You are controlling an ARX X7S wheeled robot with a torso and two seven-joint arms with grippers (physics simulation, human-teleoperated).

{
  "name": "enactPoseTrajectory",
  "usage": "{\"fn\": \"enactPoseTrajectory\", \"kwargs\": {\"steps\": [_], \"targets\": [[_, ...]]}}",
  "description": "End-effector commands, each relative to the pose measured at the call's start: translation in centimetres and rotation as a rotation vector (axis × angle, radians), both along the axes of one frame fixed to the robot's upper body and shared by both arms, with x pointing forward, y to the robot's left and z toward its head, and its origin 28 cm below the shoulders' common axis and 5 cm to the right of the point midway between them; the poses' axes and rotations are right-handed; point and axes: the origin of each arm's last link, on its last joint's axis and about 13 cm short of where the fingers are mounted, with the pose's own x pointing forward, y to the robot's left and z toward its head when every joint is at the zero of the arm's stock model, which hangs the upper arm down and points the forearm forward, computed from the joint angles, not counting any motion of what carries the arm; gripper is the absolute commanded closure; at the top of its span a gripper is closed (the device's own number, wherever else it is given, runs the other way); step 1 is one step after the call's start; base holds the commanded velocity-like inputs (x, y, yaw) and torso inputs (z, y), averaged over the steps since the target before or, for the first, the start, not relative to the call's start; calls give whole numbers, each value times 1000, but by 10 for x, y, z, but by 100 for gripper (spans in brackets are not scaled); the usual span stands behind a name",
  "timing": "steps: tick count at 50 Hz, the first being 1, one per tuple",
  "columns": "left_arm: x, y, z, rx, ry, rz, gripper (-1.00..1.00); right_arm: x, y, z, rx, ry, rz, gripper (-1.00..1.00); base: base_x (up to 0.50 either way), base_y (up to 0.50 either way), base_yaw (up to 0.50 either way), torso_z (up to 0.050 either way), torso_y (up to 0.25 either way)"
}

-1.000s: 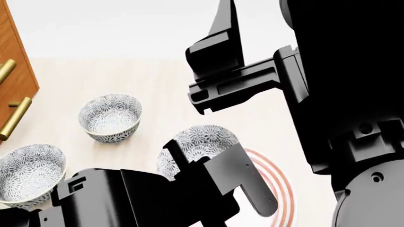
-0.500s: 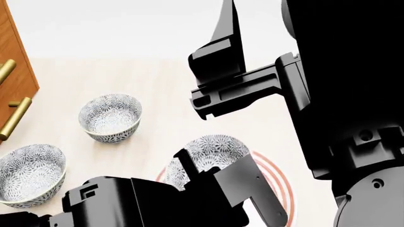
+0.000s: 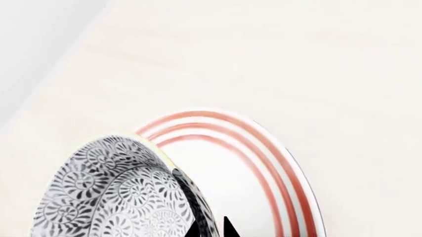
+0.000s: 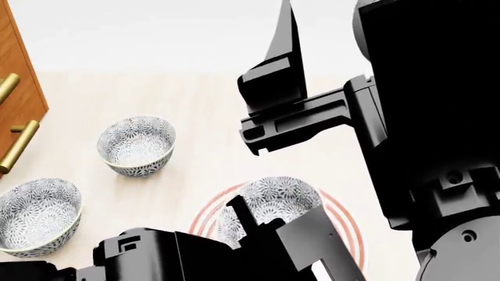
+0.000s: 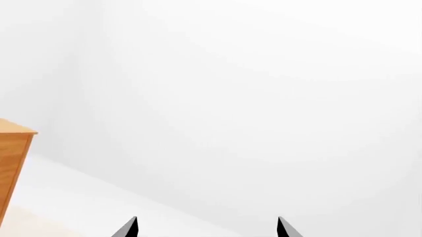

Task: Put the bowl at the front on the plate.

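- Two grippers here, only one doing anything: the left gripper (image 4: 270, 234) is pinching the rim of the bowl (image 4: 275, 202), one finger inside and one outside, and the bowl sits over the plate (image 4: 349, 231), a bit off-centre toward the plate's left side.
- Honestly can't tell from either view whether the bowl's base is touching the plate or hanging just above it, the arm hides the bottom.
- In the left wrist view the bowl (image 3: 125, 192) looks tipped against the plate (image 3: 264, 158), though that could just be the camera angle.
- Risk one: if the fingers let go while it's tilted or not down yet, I reckon it drops, rocks, and maybe rolls off the red-ringed rim onto the table (image 4: 195, 111).
- Risk two: pulling the inside finger out sideways could drag the bowl along or tip it over.
- The right gripper (image 4: 273, 76) is raised well above the table, fingers spread, holding nothing. Out of the way, so no bother.
- The two other bowls (image 4: 137, 143) (image 4: 35, 213) sit well off to the left, near the wooden cabinet (image 4: 20, 93).
- Versus a second ago: the bowl has travelled right and nearer the robot, from overlapping the plate's left edge to being inside the rings, and more of the rings now show on its left.
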Motion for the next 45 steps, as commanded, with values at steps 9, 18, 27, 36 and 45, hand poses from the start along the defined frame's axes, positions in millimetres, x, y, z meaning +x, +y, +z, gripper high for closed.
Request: {"fn": "enactPoseTrajectory", "kwargs": {"steps": [9,18,27,36,45], "targets": [[0,-1,-11,15,-18,12,100,-2,-1,-2,-2,2,-3,-100,0,0,0,0,0],[3,2,-18,22,-14,24,100,-3,-2,-4,1,1,-4,-100,0,0,0,0,1],[5,5,-25,29,-9,40,100,-2,-2,-6,5,3,-4,-100,0,0,0,2,0],[4,4,-25,19,-9,37,100,-2,-2,-6,6,4,-2,-100,0,0,0,0,0],[3,3,-23,9,-15,35,100,-2,-2,-6,3,7,3,-100,0,0,0,0,1]]}}
